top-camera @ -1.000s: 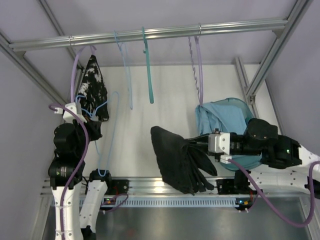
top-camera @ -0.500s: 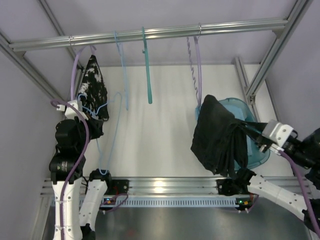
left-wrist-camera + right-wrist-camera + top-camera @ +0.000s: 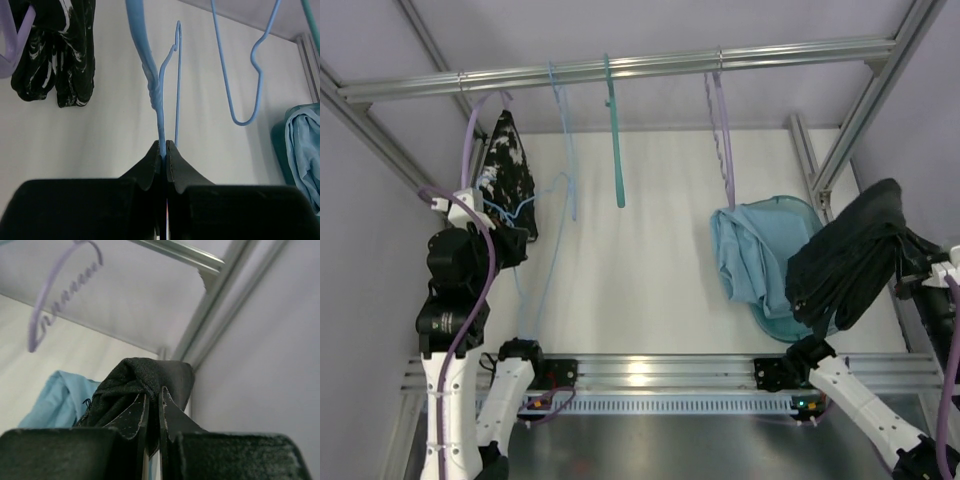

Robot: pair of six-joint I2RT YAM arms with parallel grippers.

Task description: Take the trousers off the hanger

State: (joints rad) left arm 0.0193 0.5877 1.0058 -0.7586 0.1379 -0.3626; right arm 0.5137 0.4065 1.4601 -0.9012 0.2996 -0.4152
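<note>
The plain black trousers (image 3: 845, 268) hang bunched from my right gripper (image 3: 908, 272) at the far right, over the edge of the teal basin and well away from the hanger. In the right wrist view the gripper (image 3: 154, 398) is shut on a fold of the trousers (image 3: 145, 376). The thin pale-blue hanger (image 3: 542, 262) is off the rail and bare, and hangs at the left. My left gripper (image 3: 508, 228) is shut on it. In the left wrist view the jaws (image 3: 163, 145) pinch the hanger wire (image 3: 159, 102).
On the rail (image 3: 650, 68) hang a lavender hanger with a black speckled garment (image 3: 506, 172), another pale-blue hanger (image 3: 568, 150), a teal hanger (image 3: 617, 140) and a lavender hanger (image 3: 723, 130). A light-blue cloth (image 3: 752, 250) lies in a teal basin (image 3: 775, 325). Frame posts stand at the right.
My right gripper has swung the trousers from the middle of the table to the far right, past the basin. My left gripper has risen slightly with the hanger.
</note>
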